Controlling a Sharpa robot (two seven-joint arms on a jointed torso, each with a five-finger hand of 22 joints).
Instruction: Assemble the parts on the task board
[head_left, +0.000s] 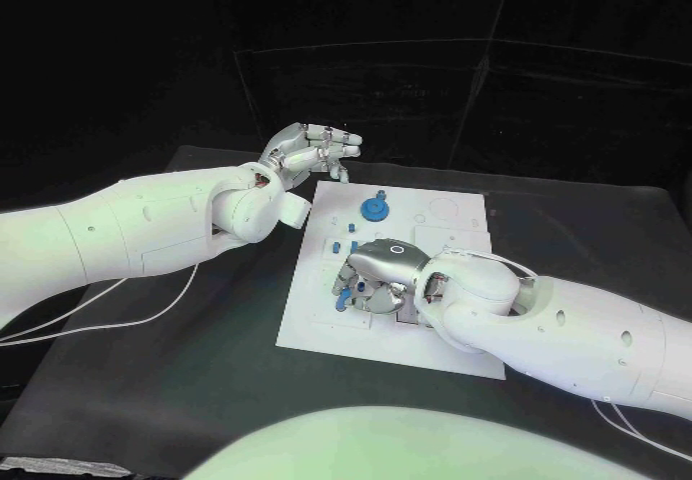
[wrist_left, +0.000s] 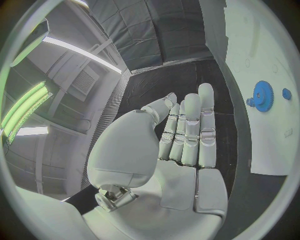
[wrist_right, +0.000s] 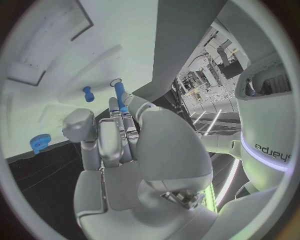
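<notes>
Task board on black table, both hands in position

The white task board (head_left: 325, 330) lies mid-table. The right hand (head_left: 378, 276) rests over it, pinching a blue peg (wrist_right: 119, 96). The left hand (head_left: 310, 152) hovers off the board's far corner, fingers straight and together, empty; a blue gear (head_left: 375, 208) stands nearby.

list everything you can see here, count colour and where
table: one, black, under everything
board: one, white, mid table
gear: one, blue, far part of the board
pegs: a few, blue, small, mid board by the right hand; exact count unclear
cables: thin, white, on the table below the left arm and by the right arm
left hand: one, silver, fingers together, holding nothing, off the board's far left corner
right hand: one, silver, over mid board, fingers down on a blue peg
</notes>
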